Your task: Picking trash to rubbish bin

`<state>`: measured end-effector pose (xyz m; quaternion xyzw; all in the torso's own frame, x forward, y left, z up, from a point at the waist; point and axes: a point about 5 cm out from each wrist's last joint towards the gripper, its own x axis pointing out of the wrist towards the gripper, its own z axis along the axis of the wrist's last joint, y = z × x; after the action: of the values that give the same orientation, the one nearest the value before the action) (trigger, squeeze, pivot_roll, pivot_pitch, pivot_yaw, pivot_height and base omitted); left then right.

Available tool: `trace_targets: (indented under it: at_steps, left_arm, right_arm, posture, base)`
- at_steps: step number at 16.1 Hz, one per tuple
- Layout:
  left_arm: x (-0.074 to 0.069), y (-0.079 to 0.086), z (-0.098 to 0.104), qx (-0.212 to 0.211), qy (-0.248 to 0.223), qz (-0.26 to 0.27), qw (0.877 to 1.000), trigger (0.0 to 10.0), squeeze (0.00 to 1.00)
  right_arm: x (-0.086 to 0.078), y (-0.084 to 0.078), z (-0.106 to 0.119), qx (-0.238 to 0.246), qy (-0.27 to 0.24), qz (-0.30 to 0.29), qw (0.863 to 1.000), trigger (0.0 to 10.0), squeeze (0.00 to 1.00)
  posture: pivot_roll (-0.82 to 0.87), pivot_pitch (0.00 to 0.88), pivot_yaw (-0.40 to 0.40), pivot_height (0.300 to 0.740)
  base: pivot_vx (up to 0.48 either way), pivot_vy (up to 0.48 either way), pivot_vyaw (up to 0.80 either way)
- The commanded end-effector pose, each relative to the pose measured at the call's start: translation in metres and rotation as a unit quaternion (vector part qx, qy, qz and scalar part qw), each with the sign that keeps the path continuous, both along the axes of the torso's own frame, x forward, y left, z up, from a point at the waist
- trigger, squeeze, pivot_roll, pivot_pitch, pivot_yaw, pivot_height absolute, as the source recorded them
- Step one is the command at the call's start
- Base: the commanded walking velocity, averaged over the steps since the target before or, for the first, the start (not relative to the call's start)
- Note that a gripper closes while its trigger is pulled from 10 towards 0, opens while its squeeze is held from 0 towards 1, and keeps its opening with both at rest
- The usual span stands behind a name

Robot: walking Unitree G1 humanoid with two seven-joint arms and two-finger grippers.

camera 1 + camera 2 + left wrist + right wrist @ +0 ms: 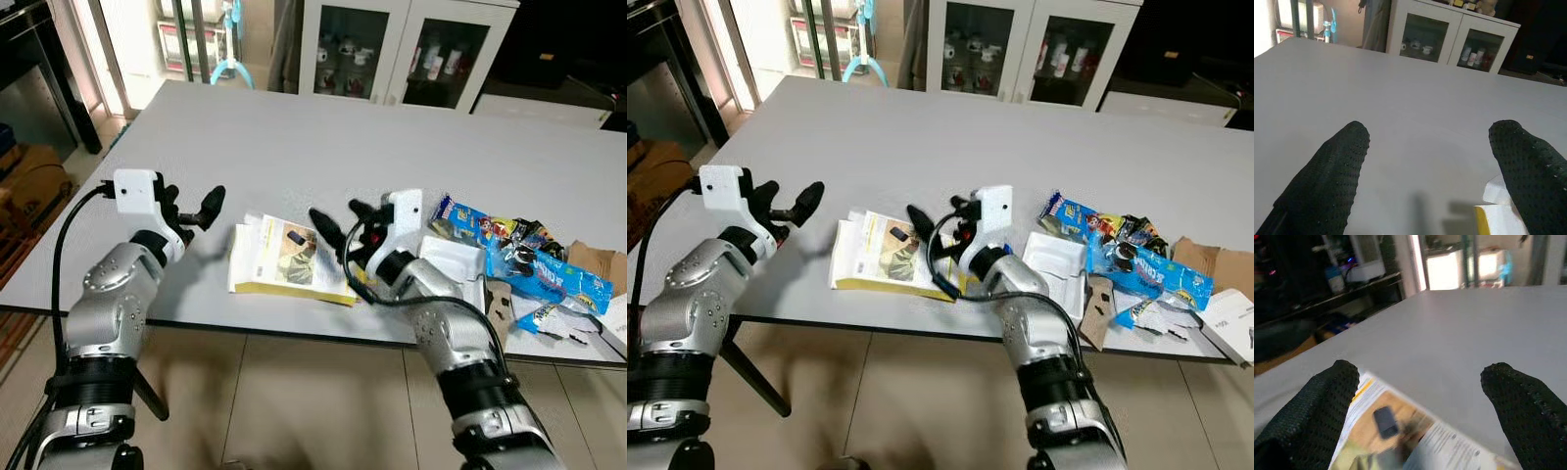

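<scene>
A yellow-and-white booklet lies near the front edge of the grey table. My left gripper hovers open just left of it, with nothing between its fingers; the booklet's corner peeks in by one finger in the left wrist view. My right gripper hangs open over the booklet's right end, also empty, and the printed page lies below it in the right wrist view. To the right sits a trash pile: blue snack wrappers, a white plastic tray and brown cardboard.
A white cabinet with glass doors stands behind the table. Brown boxes sit on the floor at the left. Tiled floor runs below the table's front edge. The table's far half is bare.
</scene>
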<state>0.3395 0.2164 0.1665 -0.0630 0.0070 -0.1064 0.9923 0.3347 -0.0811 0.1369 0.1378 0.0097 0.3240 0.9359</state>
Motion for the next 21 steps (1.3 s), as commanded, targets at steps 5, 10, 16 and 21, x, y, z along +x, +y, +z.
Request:
trace_targets:
  at_steps: [5, 10, 16, 21]
  left_arm:
    - [-0.01, -0.006, -0.014, -0.005, 0.033, -0.056, 0.998, 10.0, 0.0]
    - [-0.012, -0.016, -0.016, -0.015, 0.039, -0.078, 0.996, 10.0, 0.0]
    - [-0.021, -0.013, -0.028, -0.036, 0.075, -0.131, 0.988, 10.0, 0.0]
    - [-0.025, -0.005, -0.036, -0.033, 0.086, -0.136, 0.986, 10.0, 0.0]
  right_arm:
    - [-0.011, -0.009, 0.0, -0.017, 0.006, 0.056, 0.998, 10.0, 0.0]
    - [-0.015, -0.045, -0.01, -0.09, 0.014, 0.059, 0.994, 10.0, 0.0]
    - [-0.029, -0.06, -0.011, -0.115, 0.01, 0.108, 0.987, 10.0, 0.0]
    - [-0.035, -0.059, -0.011, -0.116, 0.008, 0.128, 0.985, 10.0, 0.0]
  posture:
    - [0.04, 0.032, -0.073, 0.74]
    - [0.03, 0.031, -0.072, 0.74]
    - [0.03, 0.029, -0.07, 0.74]
    - [0.03, 0.031, -0.071, 0.74]
  base:
    - [0.0, 0.0, 0.0]
    - [0.0, 0.0, 0.0]
    - [0.0, 0.0, 0.0]
    - [0.0, 0.0, 0.0]
